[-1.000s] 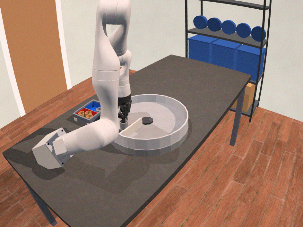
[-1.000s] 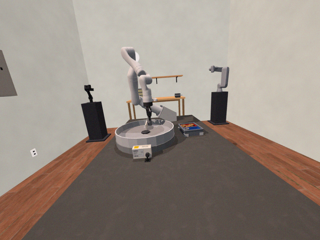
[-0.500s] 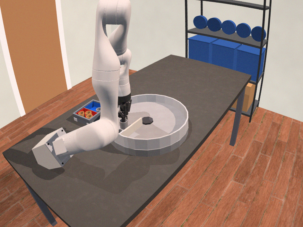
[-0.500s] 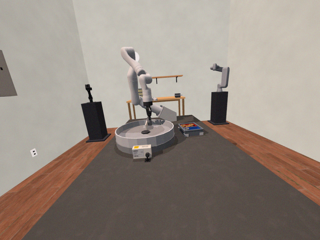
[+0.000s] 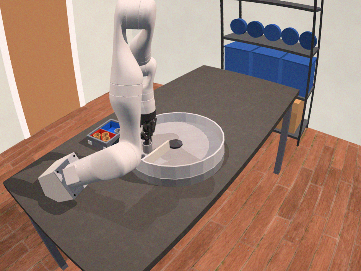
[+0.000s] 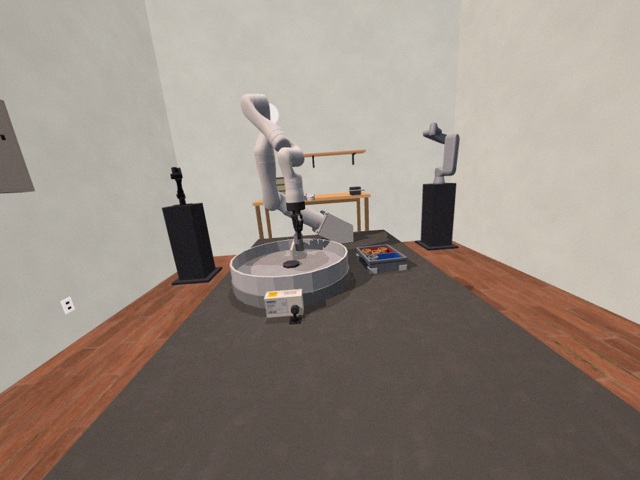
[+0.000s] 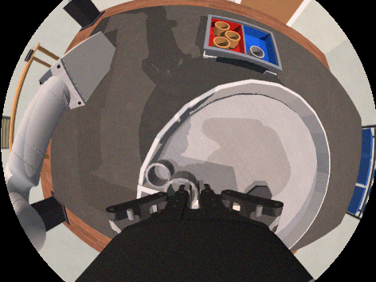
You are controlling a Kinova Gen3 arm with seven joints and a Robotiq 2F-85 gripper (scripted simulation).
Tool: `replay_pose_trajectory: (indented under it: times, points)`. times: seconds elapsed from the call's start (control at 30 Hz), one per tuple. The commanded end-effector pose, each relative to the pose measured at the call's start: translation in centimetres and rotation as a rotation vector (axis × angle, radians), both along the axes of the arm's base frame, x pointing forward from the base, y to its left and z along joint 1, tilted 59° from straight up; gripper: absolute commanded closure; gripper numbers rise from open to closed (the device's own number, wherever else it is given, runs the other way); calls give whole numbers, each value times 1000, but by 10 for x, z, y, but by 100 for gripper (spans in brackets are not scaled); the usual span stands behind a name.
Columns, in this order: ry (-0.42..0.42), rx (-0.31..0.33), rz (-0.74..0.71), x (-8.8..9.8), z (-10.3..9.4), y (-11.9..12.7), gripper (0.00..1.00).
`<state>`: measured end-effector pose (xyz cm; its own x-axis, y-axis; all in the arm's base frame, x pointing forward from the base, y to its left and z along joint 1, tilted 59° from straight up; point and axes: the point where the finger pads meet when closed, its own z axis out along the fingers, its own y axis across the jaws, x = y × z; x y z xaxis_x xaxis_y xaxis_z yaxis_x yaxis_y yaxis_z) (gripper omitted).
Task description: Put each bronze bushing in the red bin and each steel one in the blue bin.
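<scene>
A grey steel bushing [image 5: 147, 146] is hanging upright just above the turntable [image 5: 204, 163] edge, right beside the cream divider bar [image 5: 157, 152], and it is sitting pinched in the gripper [image 5: 146, 139]. Three bronze bushings [image 7: 225, 37] are resting open-end-up in the red bin [image 7: 213, 29], clustered together. One more steel sleeve [image 7: 257, 52] is lying in the blue bin [image 7: 266, 41] just beside it.
</scene>
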<state>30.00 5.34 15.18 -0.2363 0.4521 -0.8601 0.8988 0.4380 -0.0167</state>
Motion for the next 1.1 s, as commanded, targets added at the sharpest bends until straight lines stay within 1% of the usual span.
replay_pose_trajectory:
  times: [0.0, 0.47, 0.57, 0.63, 0.7, 0.8, 0.97, 1.07]
  points:
    - [0, 2, 4, 0, 0, 2, 100]
    - [0, 2, 4, -1, 2, 4, 100]
    - [0, 2, 3, -7, 9, 16, 100]
    - [0, 2, 3, -7, 9, 16, 100]
    - [0, 2, 3, -10, 15, 23, 100]
    - [0, 2, 3, -10, 15, 23, 100]
    - [0, 2, 4, -20, 27, 43, 100]
    - [0, 2, 4, -20, 27, 43, 100]
